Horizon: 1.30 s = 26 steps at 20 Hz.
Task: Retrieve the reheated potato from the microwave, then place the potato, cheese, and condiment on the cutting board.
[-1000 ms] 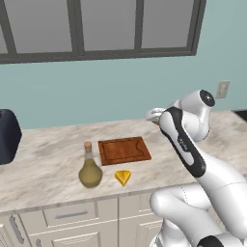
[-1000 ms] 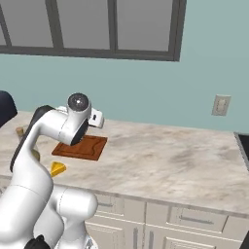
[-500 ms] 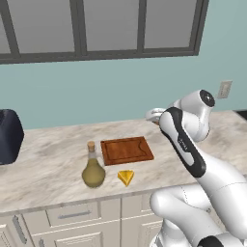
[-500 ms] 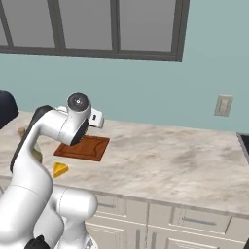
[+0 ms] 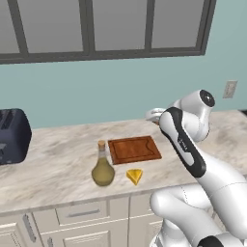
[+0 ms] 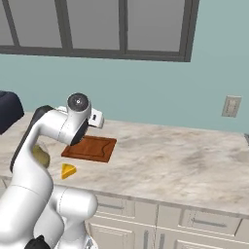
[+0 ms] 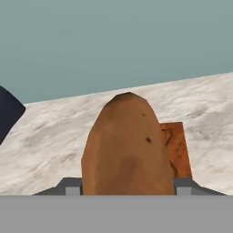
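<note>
One potato (image 7: 128, 145) sits clamped upright in the pincer (image 7: 128, 189), high over the bench's back edge; the cutting board (image 5: 133, 149) lies below, around mid-counter, long axis crossways.

Kitchen, prob. home: marble counter (image 5: 58, 164), drawers (image 5: 82, 213), toaster (image 5: 12, 136), window (image 5: 96, 26).

Your two base views look forward and down from behind the arm, sharing the cutting board (image 5: 134, 149) (image 6: 89, 148). Your hand view looks along the gripper (image 7: 127, 189), close behind the potato (image 7: 126, 145)
</note>
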Tool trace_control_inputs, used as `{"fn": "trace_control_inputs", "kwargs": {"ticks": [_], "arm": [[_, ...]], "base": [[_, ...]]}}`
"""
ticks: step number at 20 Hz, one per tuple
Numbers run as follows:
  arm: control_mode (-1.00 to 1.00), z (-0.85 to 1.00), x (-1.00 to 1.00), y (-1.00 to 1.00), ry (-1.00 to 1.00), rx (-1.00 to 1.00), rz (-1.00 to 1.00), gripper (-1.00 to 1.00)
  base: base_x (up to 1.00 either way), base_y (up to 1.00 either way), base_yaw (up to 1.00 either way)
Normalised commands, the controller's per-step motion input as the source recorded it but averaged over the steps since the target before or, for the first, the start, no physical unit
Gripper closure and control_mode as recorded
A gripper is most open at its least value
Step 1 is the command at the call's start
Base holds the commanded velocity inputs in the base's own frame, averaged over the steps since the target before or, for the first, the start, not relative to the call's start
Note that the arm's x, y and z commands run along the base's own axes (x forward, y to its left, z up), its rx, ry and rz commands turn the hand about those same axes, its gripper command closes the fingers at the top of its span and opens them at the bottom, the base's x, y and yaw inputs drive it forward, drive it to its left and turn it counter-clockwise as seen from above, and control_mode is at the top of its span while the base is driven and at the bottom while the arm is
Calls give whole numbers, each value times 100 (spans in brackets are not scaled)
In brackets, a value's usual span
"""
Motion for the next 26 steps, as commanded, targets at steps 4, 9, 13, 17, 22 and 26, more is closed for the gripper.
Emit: {"fn": "trace_control_inputs", "kwargs": {"ticks": [4, 9, 13, 17, 22, 26], "arm": [[100, 0, 0, 0, 0, 0, 0, 100], [100, 0, 0, 0, 0, 0, 0, 100], [100, 0, 0, 0, 0, 0, 0, 100], [100, 0, 0, 0, 0, 0, 0, 100], [100, 0, 0, 0, 0, 0, 0, 100], [100, 0, 0, 0, 0, 0, 0, 100]], "base": [[15, 32, 0], [55, 23, 0], [54, 17, 0], [2, 1, 0], [0, 0, 0], [0, 0, 0]]}}
